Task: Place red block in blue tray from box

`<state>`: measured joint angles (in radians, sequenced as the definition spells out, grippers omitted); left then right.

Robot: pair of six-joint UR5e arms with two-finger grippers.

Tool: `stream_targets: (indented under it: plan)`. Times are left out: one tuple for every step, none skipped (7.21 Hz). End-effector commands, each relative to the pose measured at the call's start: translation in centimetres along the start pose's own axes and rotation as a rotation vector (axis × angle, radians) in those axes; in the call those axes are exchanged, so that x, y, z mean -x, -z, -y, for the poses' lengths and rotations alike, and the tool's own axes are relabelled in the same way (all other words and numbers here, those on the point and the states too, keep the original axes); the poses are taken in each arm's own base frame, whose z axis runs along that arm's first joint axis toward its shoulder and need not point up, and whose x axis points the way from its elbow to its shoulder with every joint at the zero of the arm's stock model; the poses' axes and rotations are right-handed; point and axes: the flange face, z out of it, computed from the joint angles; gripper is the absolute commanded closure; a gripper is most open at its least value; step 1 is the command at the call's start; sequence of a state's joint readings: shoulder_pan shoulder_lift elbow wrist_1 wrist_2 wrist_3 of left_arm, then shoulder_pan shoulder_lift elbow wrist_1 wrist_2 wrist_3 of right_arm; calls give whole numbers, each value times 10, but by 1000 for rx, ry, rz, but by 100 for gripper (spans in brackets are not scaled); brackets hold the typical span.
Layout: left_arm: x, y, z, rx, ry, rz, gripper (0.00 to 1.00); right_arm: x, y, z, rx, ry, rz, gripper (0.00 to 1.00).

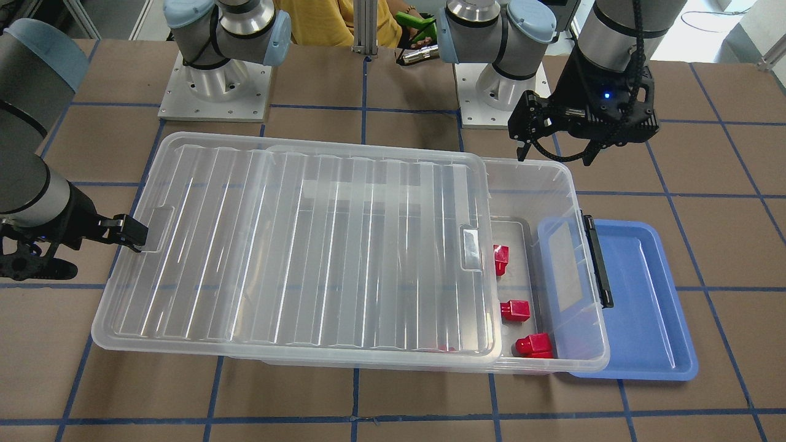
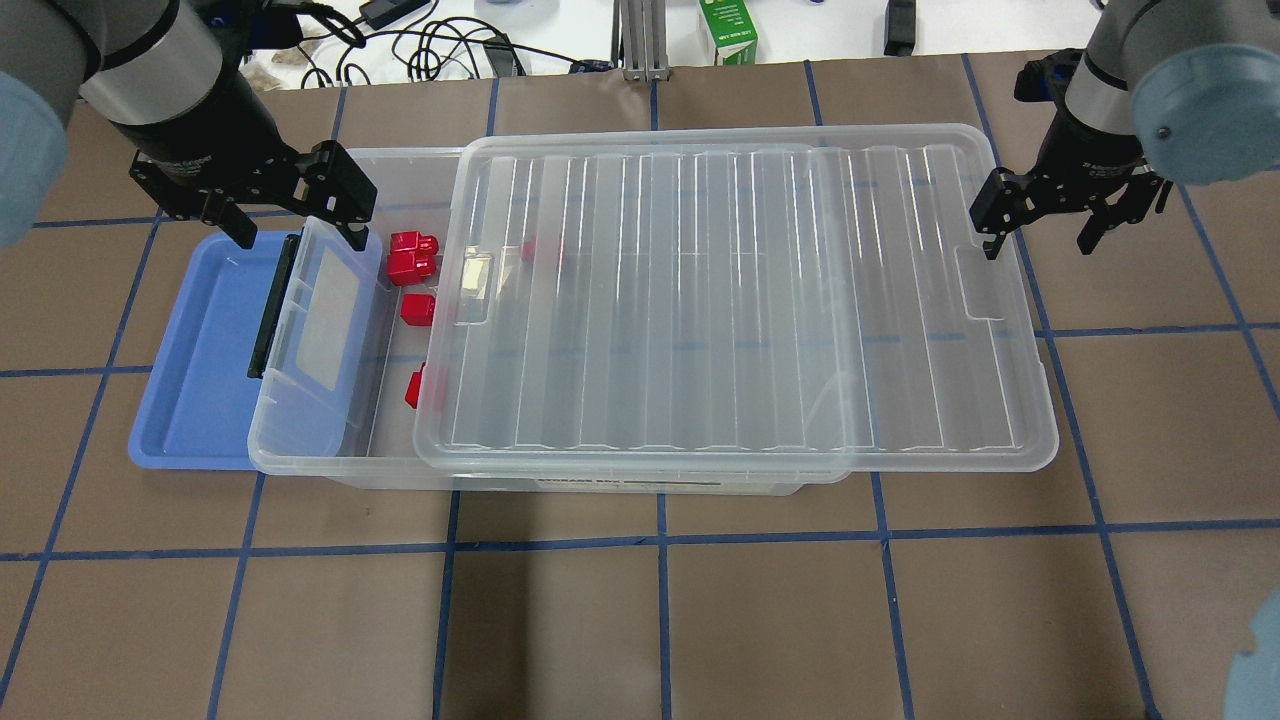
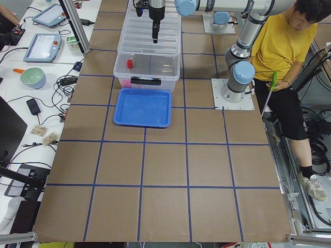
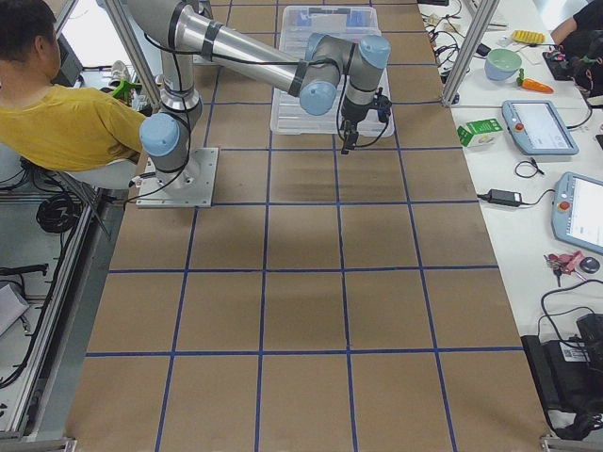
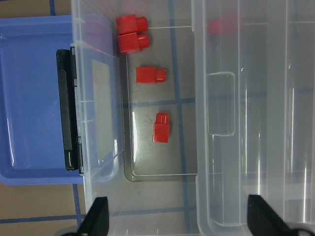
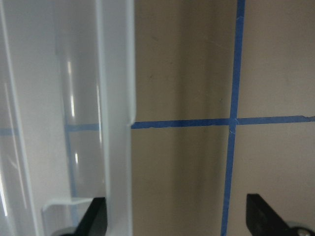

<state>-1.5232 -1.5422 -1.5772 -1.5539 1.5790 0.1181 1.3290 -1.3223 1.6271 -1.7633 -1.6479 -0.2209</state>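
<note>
The clear box [image 2: 400,165] lies across the table with its ribbed lid [image 2: 740,300] slid toward my right, which uncovers its left end. Several red blocks [image 5: 161,128] lie on the uncovered floor [image 2: 418,310] [image 1: 514,310], and one more shows through the lid. The blue tray [image 2: 200,350] [image 1: 638,294] sits empty against the box's left end, by the black latch [image 2: 272,305]. My left gripper [image 2: 290,215] [image 5: 177,221] is open and empty above the box's left end. My right gripper [image 2: 1035,235] [image 6: 177,221] is open at the lid's right edge.
The two arm bases [image 1: 215,86] stand behind the box on the robot's side. A person in yellow [image 3: 282,46] sits by the bases. A green carton [image 2: 730,30], cables and tablets [image 4: 537,127] lie beyond the table's far edge.
</note>
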Motion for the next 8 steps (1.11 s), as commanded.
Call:
stream_targets:
  plan:
    - [0, 0, 0, 1, 0, -1, 0, -14, 0, 0, 1, 27, 2, 0]
    - [0, 0, 0, 1, 0, -1, 0, -14, 0, 0, 1, 29, 2, 0]
    - [0, 0, 0, 1, 0, -1, 0, -15, 1, 0, -3, 27, -1, 0]
    - [0, -1, 0, 2, 0, -1, 0, -15, 1, 0, -2, 28, -2, 0]
    - [0, 0, 0, 1, 0, -1, 0, -16, 1, 0, -4, 27, -2, 0]
    - [0, 0, 0, 1, 0, -1, 0, -16, 0, 0, -2, 27, -2, 0]
    - [0, -1, 0, 2, 0, -1, 0, -20, -1, 0, -1, 21, -1, 0]
    - [0, -1, 0, 2, 1, -1, 0, -22, -1, 0, -2, 27, 1, 0]
